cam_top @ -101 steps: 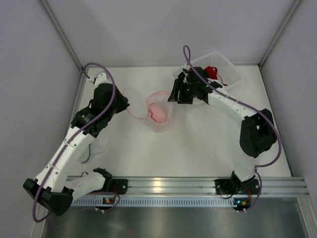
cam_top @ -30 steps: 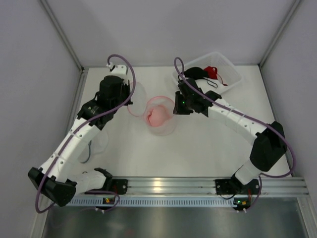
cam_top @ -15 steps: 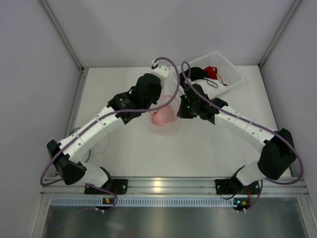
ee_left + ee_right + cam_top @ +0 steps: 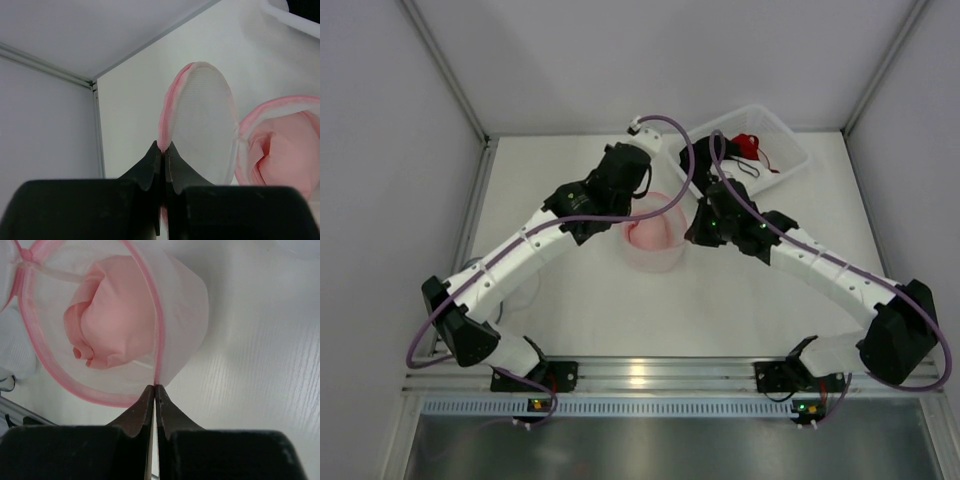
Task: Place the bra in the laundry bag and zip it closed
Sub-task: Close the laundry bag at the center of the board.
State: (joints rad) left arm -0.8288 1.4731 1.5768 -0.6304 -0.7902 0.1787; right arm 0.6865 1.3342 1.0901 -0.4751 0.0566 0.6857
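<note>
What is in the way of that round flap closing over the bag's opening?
Nothing visible. The flap, pinched at its pink edge by the left gripper, is held beside the open laundry bag. The bra lies inside the bag, and the right gripper only pinches the bag's pink rim.

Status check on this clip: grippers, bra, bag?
Both shut: left gripper on lid edge, right gripper on laundry bag rim. Inside it, bra; lid open, unzipped. Nothing blocking.

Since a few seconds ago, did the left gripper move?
Yes. The left gripper, pinching the laundry bag, moved a little right and up.
</note>
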